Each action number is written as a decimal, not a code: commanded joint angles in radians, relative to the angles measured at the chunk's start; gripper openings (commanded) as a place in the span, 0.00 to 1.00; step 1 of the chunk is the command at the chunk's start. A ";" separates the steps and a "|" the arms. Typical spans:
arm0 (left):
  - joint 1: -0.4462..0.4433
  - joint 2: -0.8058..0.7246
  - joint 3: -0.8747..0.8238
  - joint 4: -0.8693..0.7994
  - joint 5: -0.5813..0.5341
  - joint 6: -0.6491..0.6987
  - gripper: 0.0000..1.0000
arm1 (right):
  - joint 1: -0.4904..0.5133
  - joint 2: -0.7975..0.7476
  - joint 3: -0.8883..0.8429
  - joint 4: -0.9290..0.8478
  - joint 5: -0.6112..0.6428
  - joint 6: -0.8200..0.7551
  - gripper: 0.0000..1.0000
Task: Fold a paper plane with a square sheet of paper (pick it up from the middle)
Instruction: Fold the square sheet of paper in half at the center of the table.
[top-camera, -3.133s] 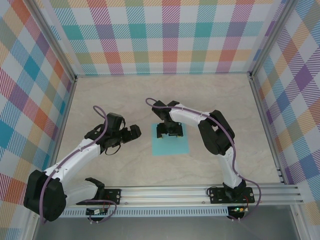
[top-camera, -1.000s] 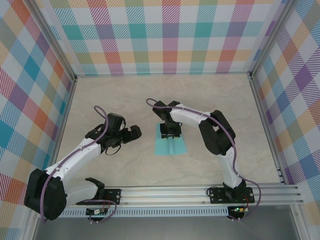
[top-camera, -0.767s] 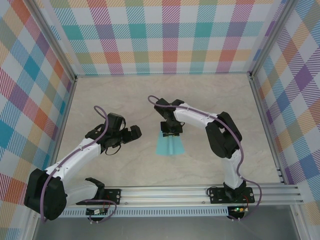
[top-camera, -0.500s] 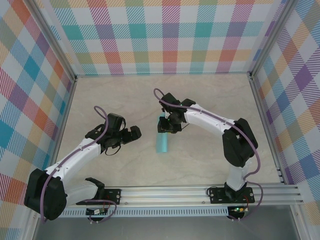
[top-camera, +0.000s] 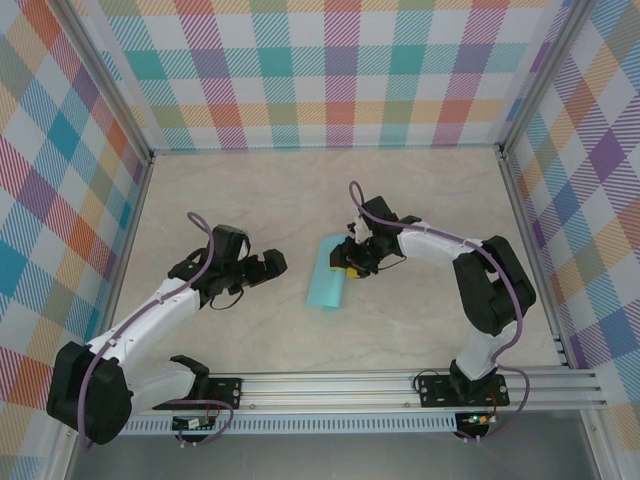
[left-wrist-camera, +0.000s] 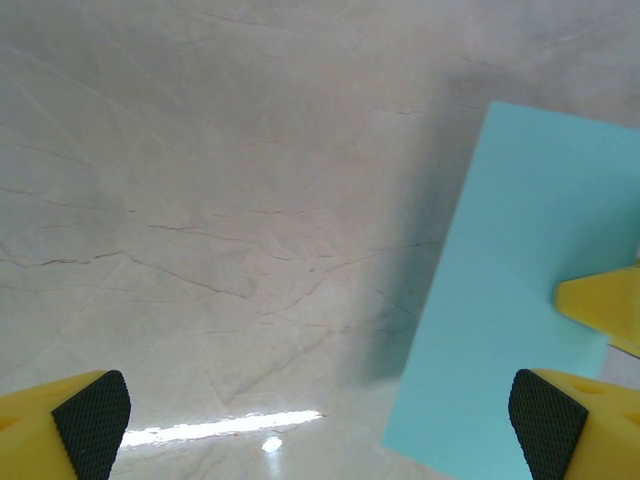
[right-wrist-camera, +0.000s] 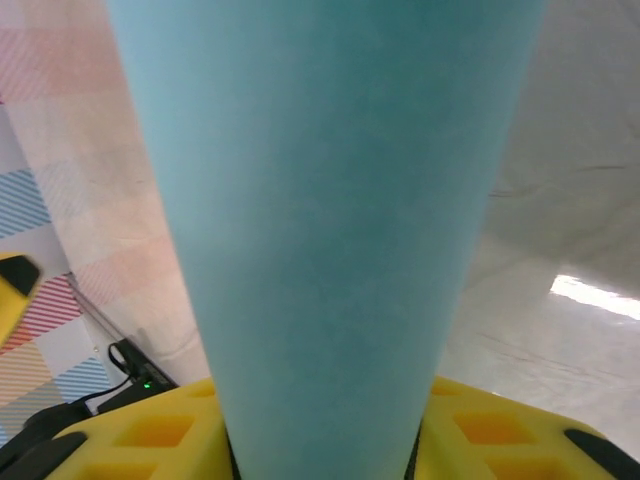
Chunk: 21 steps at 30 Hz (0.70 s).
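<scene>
The square sheet of paper (top-camera: 326, 273) is turquoise and bent into a narrow doubled strip, tilted up off the tabletop. My right gripper (top-camera: 348, 262) is partly open on its right side. In the right wrist view the sheet (right-wrist-camera: 330, 200) rises between the yellow jaws of the right gripper (right-wrist-camera: 325, 452). My left gripper (top-camera: 272, 265) stands open to the left of the sheet, apart from it. In the left wrist view the sheet (left-wrist-camera: 520, 300) lies to the right, between and beyond the wide-apart fingertips (left-wrist-camera: 92, 420) of the left gripper (left-wrist-camera: 318, 425). The paper plane is out of view.
The marble-look tabletop (top-camera: 250, 200) is walled by checked panels (top-camera: 330, 70) at the back and both sides. An aluminium rail (top-camera: 400, 385) carrying both arm bases runs along the near edge.
The right arm swung its wrist rightward and turned, lifting the sheet from lying spread on the table into a narrow doubled strip. The left arm has stayed put and open.
</scene>
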 joint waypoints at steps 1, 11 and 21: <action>0.000 0.023 0.011 0.064 0.072 -0.017 1.00 | -0.023 0.035 -0.024 0.021 -0.018 -0.048 0.44; -0.104 0.135 0.048 0.114 0.040 -0.038 1.00 | -0.045 -0.046 -0.046 -0.132 0.163 -0.109 0.68; -0.156 0.225 0.094 0.124 0.037 -0.047 1.00 | -0.045 -0.104 -0.071 -0.234 0.341 -0.101 0.71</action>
